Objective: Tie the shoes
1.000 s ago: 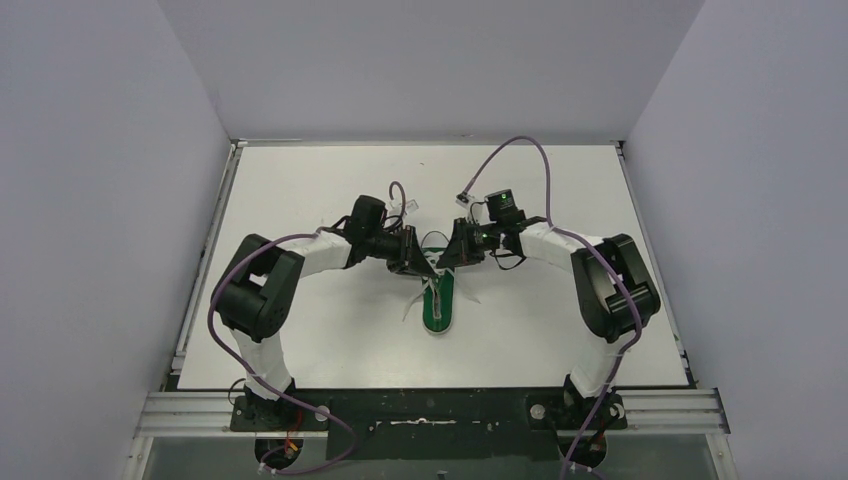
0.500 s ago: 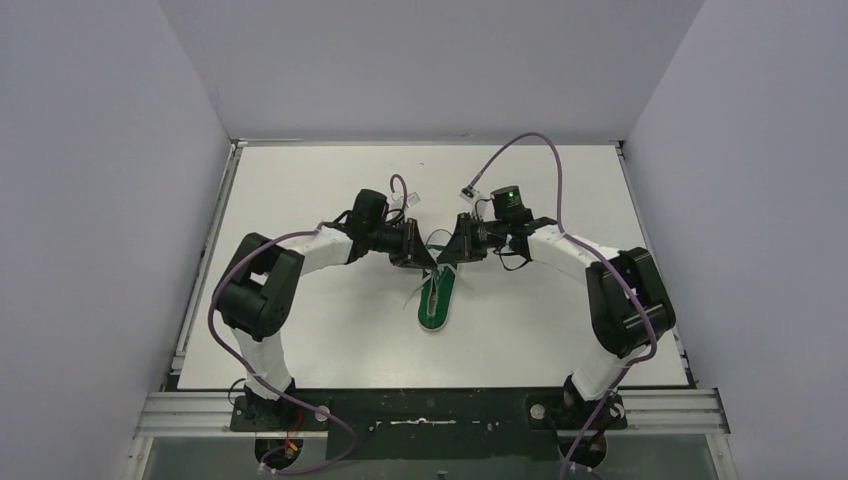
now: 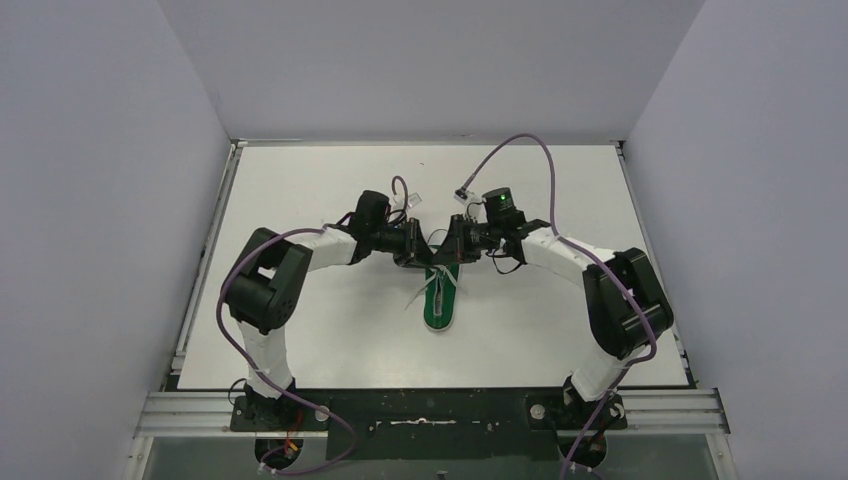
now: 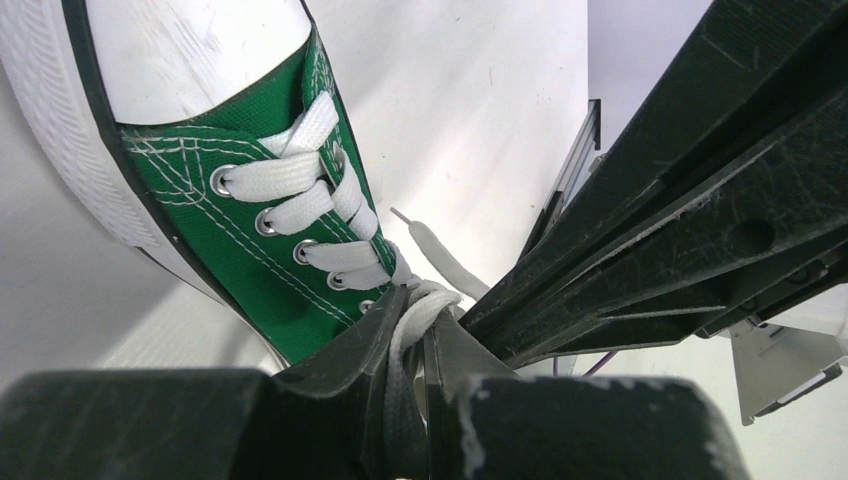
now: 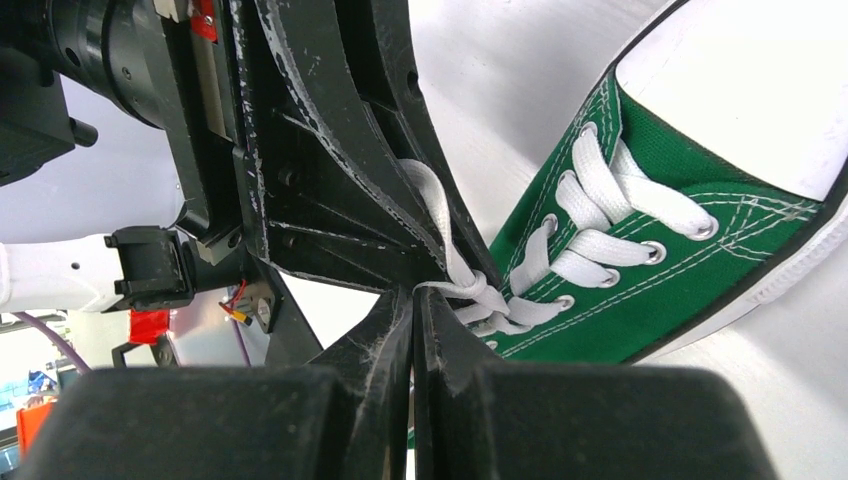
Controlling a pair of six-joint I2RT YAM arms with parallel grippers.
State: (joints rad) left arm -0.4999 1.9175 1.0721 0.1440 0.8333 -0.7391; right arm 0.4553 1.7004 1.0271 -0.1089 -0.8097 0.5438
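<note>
1. The sneaker point(image 3: 438, 302) lies on the white table point(image 3: 300, 340) midway between your two arms, sole down, with its toe toward the far side and its heel toward the bases.
2. Your left gripper point(image 4: 413, 318) is pinching a strand of the white laces point(image 4: 300, 190) just above the top eyelets; the strand runs down between its two fingers.
3. Your right gripper point(image 5: 412, 296) has its fingers pressed nearly together, and a lace strand comes out right at their tips, beside the knot area at the tongue.
4. From above, both grippers meet tip to tip over the sneaker's lace end, almost touching each other.
5. The lower lace rows are threaded criss-cross over the green canvas, and a loose lace end trails onto the table to the left of the sneaker.
</note>
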